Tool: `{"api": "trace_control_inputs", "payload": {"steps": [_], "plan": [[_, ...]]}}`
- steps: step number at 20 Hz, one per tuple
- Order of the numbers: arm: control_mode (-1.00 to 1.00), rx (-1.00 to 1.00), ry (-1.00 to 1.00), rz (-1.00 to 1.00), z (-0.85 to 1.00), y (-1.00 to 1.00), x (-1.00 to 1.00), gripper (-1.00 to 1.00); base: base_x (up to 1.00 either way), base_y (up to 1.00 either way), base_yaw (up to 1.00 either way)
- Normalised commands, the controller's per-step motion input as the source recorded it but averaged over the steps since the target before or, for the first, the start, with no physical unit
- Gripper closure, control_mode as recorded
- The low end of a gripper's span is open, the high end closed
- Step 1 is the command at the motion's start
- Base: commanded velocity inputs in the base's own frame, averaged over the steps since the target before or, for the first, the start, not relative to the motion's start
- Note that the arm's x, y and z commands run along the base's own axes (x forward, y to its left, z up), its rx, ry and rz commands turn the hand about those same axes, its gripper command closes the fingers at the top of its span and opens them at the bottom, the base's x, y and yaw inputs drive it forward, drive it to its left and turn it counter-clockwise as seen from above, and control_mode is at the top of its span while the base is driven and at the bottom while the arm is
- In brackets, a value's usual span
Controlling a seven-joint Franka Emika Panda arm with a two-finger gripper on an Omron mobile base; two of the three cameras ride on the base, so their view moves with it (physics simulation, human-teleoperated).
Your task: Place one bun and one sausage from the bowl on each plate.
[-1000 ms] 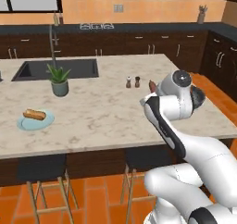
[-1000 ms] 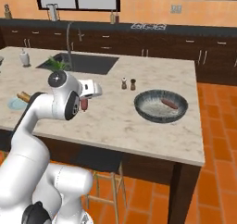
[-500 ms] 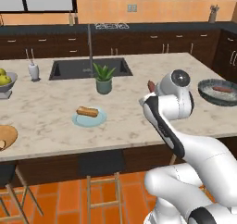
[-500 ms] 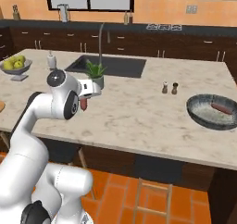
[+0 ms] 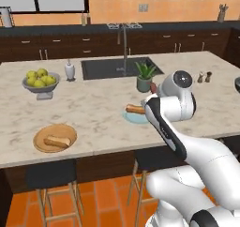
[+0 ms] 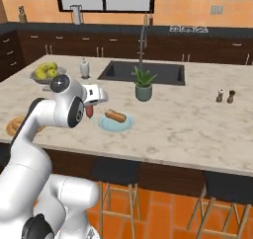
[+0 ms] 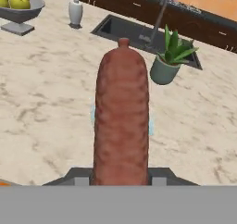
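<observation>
A sausage is pinched in the tool, held above the surface just left of the blue plate; a bun is seen lying on that plate; the wooden plate, well apart near the front edge, carries another bun; a fruit bowl, a potted plant and a sink are seen behind.

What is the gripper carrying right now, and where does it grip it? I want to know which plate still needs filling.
The gripper holds a sausage, clamped at one end; the rest sticks out past the fingertips.
</observation>
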Motion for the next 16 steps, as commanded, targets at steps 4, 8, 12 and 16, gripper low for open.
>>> {"api": "trace_control_inputs", "payload": {"steps": [4,8,12,16], "plan": [[1.0,0.0,0.0,0.0,0.0,0.0,0.0,1.0,0.02,1.0,-0.06],[1.0,0.0,0.0,0.0,0.0,0.0,0.0,1.0,0.28,1.0,-0.11],[1.0,0.0,0.0,0.0,0.0,0.0,0.0,1.0,0.59,1.0,-0.15],[-1.0,0.0,0.0,0.0,-0.01,0.0,0.03,1.0,0.4,0.72,-0.1]]}}
